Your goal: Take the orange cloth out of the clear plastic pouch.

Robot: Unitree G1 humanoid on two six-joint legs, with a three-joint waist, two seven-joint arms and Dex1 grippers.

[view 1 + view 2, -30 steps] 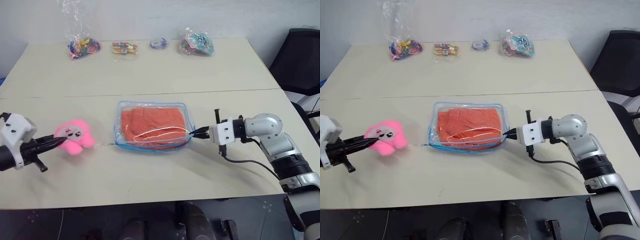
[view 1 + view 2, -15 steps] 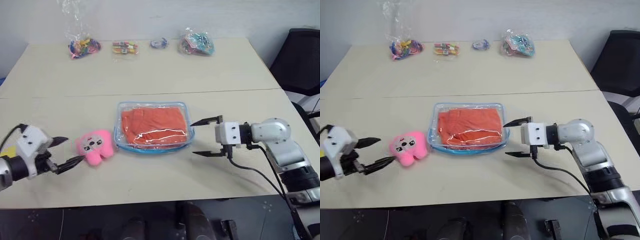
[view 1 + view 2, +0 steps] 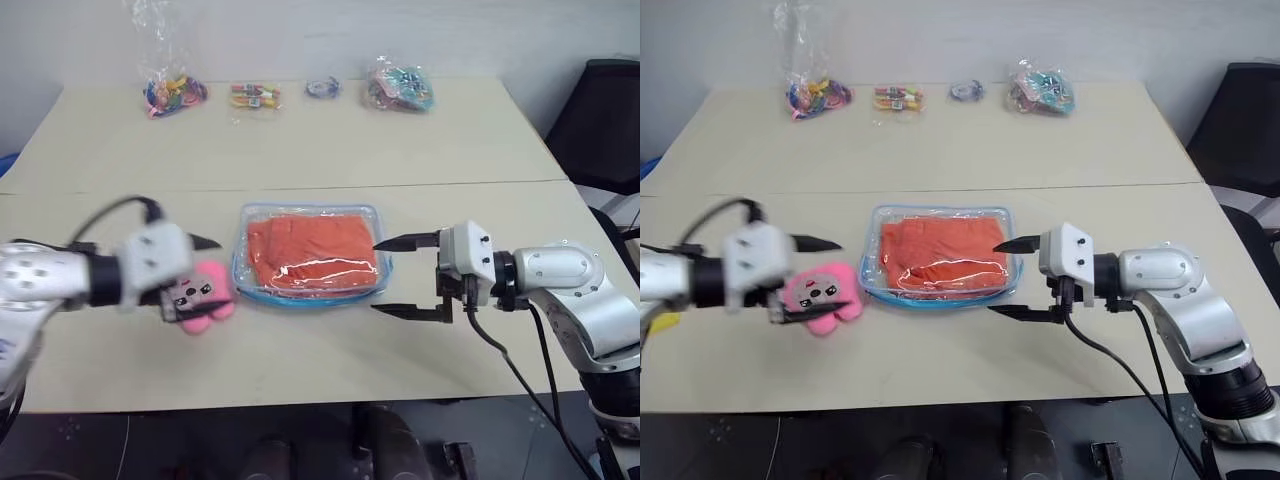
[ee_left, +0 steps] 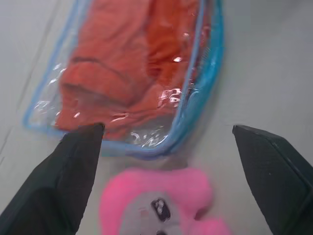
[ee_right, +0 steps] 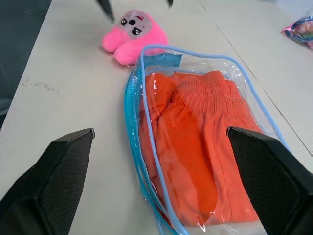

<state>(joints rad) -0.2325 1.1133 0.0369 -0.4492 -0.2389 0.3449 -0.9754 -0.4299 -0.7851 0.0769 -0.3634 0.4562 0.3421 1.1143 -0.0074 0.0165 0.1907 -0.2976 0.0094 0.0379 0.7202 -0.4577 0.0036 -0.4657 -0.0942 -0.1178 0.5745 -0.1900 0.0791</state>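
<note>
Both of my end effectors stood wide and held nothing. The pouch [image 3: 311, 257] lay flat on the desk [image 3: 300, 150], with the orange cloth [image 3: 310, 250] folded inside it and filling most of it. My right end effector [image 3: 405, 276] hung just beside the pouch's right edge, fingers spread one above the other. My left end effector [image 3: 812, 276] was near the pouch's left edge, straddling the pink plush toy [image 3: 820, 297], which sat just beside the pouch without my fingers closing on it.

I judged the cloth to be light, soft and wrinkly, likely to bunch and drag against the plastic rather than slide out cleanly. The pouch looked thin, glossy and slippery, so I expected it to skid across the desk unless pinned. From the right wrist view the blue trim [image 5: 146, 161] gaped on the side facing my right end effector, so I reckoned the cloth should be pinched by a fold there, while the other end effector held the pouch's far trim.
</note>
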